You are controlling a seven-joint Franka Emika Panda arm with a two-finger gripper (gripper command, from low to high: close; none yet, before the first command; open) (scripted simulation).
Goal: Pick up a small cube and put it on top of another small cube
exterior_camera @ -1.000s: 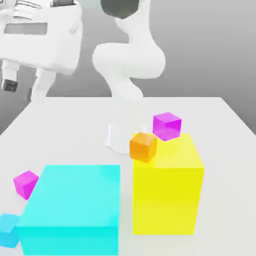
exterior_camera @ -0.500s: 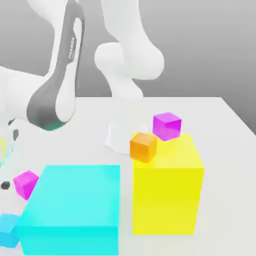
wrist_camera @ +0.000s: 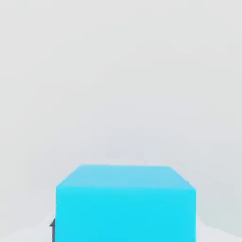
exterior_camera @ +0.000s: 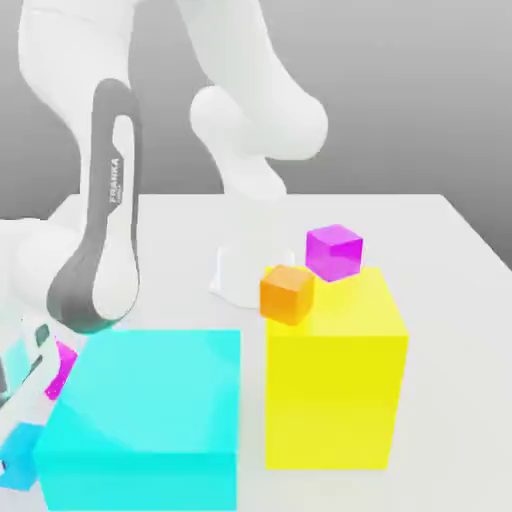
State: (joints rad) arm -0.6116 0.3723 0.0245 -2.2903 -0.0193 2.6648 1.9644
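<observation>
White Franka arm (exterior_camera: 100,250) bends down steeply at the exterior view's left. Grey-and-white forearm link nearly vertical, wrist low over the white table (exterior_camera: 450,260), just left of the large cyan block (exterior_camera: 150,410).

Gripper (exterior_camera: 20,400) sits at table level at the left edge of the exterior view, between the small magenta cube (exterior_camera: 62,365) and the small light-blue cube (exterior_camera: 20,455). Fingers (exterior_camera: 35,365) partly seen as pale bars with dark edges. Whether they are apart, together or clamped on something: cannot tell.

Hand view: small light-blue cube (wrist_camera: 125,203) close in front of the camera, resting on the white table (wrist_camera: 123,71).

Other items in the exterior view: tall yellow block (exterior_camera: 335,375) just right of the large cyan block. Small orange cube (exterior_camera: 287,294) on the yellow block's near-left top corner. Second small magenta cube (exterior_camera: 334,252) at the yellow block's far top edge, just beside the orange one.

Change since half a second ago: forearm has swung lower and more upright, now overlapping the cyan block's upper left corner. Near magenta cube, fully visible then, is now mostly hidden behind the wrist. Orange cube, far magenta cube and both big blocks unmoved.
</observation>
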